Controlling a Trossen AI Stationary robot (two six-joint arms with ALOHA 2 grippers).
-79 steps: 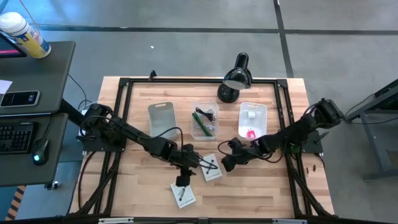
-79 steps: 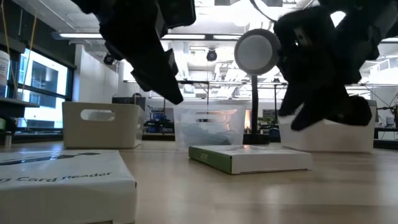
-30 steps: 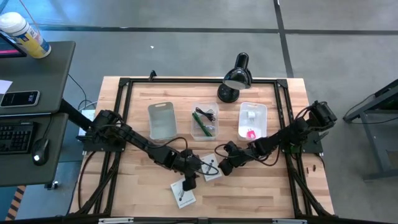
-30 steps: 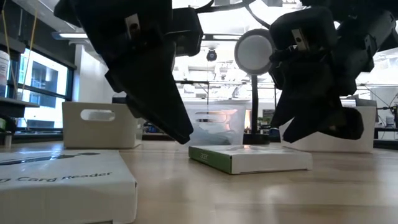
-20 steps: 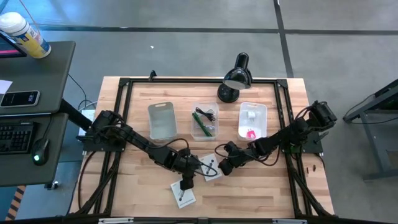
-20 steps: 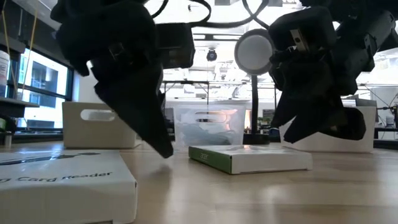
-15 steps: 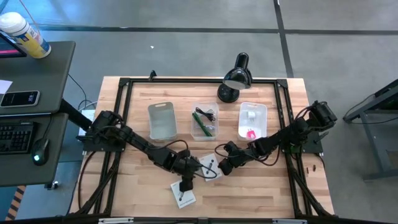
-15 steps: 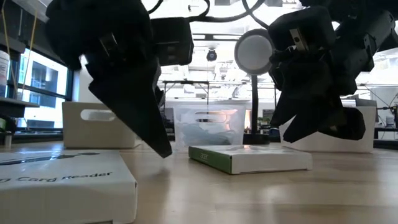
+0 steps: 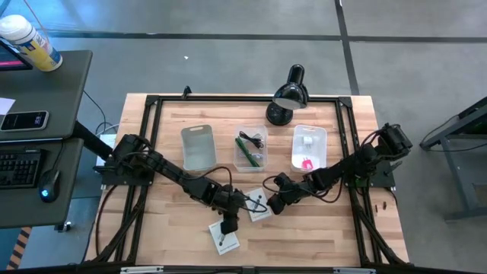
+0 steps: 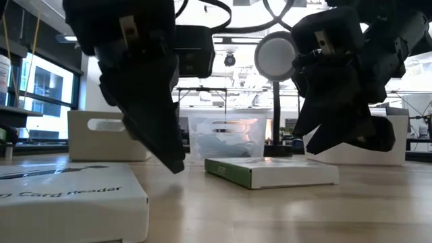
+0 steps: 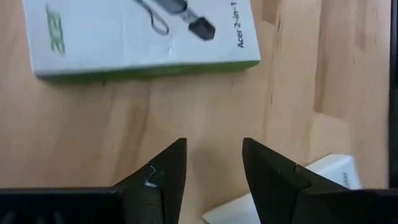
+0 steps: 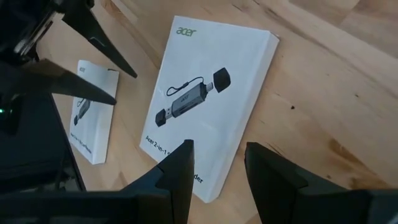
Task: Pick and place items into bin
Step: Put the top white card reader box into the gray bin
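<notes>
Two white cards with a black part printed on them lie flat on the table. The Acer card (image 9: 259,207) (image 12: 205,106) (image 11: 143,31) is the farther one; the other card (image 9: 223,238) (image 10: 67,192) lies by the near edge. My left gripper (image 9: 227,218) (image 11: 213,146) hangs open over bare wood between the two cards. My right gripper (image 9: 272,200) (image 12: 219,149) is open just above the Acer card's right edge (image 10: 317,169). The green pen and black cable (image 9: 249,146) lie in the clear middle bin. The pink piece (image 9: 307,164) and white block (image 9: 307,140) are in the right bin.
Three bins stand in a row on the far half: a grey one (image 9: 198,147), a clear one (image 9: 250,160) and a white one (image 9: 318,148). A black desk lamp (image 9: 288,95) stands behind them. A black frame (image 9: 148,152) runs round the tabletop.
My left gripper has dipped lower and turned somewhat. It now hangs between the two cards. My right gripper has shifted a little; both cards have kept still.
</notes>
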